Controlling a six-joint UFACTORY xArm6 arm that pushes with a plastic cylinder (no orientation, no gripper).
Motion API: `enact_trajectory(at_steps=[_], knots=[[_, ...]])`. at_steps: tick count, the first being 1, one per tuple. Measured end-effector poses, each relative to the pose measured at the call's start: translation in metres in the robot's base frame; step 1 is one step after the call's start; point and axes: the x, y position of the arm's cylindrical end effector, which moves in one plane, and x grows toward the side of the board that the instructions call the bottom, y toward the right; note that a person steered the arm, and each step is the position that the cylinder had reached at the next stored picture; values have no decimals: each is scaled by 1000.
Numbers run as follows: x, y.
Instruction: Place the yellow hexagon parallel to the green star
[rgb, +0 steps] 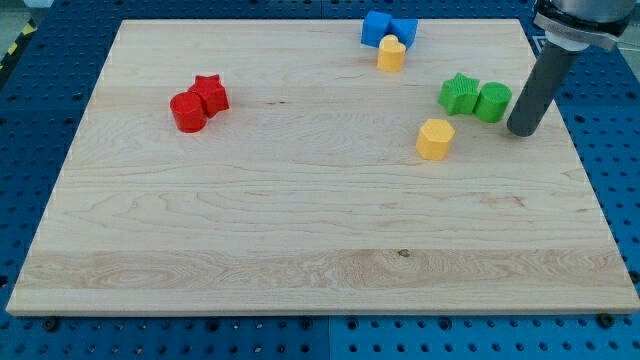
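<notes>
my tip (522, 131) right of green star (459, 93), yellow hexagon (435, 139) below, no pincer seen

The hexagon (435, 138) lies below-left of the star (459, 93), apart.

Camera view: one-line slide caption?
My tip beside the green cylinder, right of the green star and yellow hexagon.
</notes>
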Motion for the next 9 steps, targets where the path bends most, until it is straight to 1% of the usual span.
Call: enact_trajectory(at_steps=[1, 4, 5, 8, 9], knots=[[0, -21], [-23, -115], [-18, -123], [86, -115], [92, -115]])
